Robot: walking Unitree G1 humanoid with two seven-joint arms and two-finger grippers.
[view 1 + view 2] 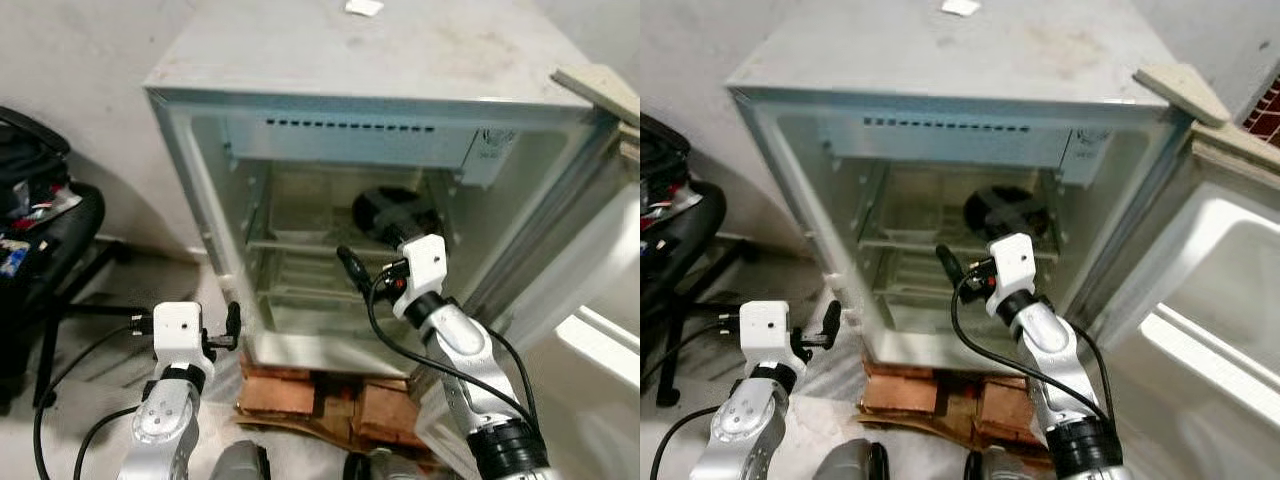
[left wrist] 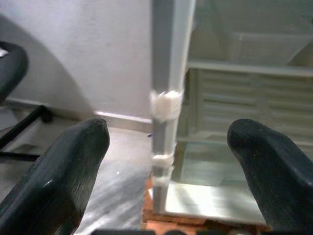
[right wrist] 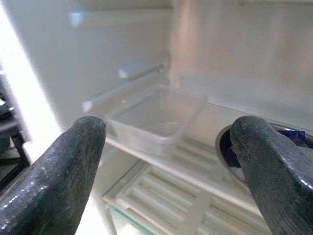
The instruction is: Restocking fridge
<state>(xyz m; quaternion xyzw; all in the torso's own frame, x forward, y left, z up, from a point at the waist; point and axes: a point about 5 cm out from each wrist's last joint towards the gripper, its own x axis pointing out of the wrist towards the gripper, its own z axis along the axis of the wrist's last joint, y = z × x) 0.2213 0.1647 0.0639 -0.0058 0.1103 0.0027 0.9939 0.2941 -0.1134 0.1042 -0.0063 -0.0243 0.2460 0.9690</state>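
We took the small fridge (image 1: 400,60) as our landmark; it stood on a stack of bricks (image 1: 310,395) with its door (image 1: 1220,290) swung wide open on the robot's right.

Nearest to us, the left gripper (image 1: 232,326) hung low outside the fridge, just beside its front left edge. Its two black fingers (image 2: 58,176) were spread wide apart and held nothing; between them we saw the white edge post of the fridge.

To its right, the right gripper (image 1: 400,215) was at the fridge's opening, in front of the upper shelf (image 1: 300,245). Its fingers (image 3: 54,166) were also wide open and gripped nothing.

On that shelf stood a clear plastic container (image 3: 154,117), toward the left wall of the fridge. Beside it, toward the right side, stood a dark round bowl (image 3: 288,139) with something inside that we could not identify.

Left of the fridge stood a black office chair (image 1: 40,240).
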